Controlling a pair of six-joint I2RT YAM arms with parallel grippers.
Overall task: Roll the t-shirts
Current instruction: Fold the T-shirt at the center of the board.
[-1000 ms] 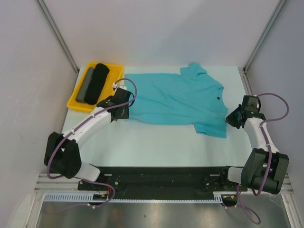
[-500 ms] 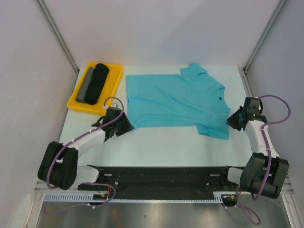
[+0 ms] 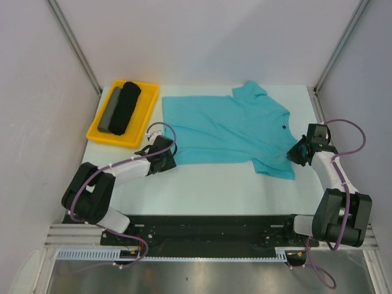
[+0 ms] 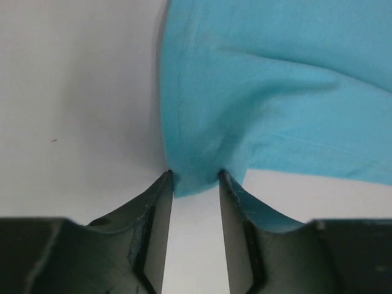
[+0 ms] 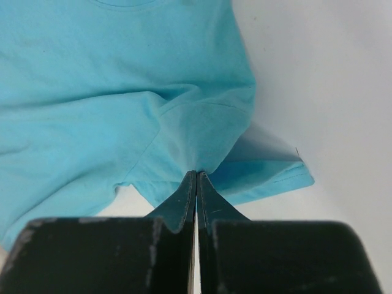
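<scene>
Left pincer [image 4: 196,179] apart, straddling shirt [image 3: 226,125] hem corner; right pincer [image 5: 196,176] clamped on its sleeve. Spread flat on worktop [image 3: 202,184].

Robotics lab cell: white desk [image 3: 208,184], plain grey panels [image 3: 30,122] on aluminium framing [image 3: 73,46] flanking the jaws.
</scene>
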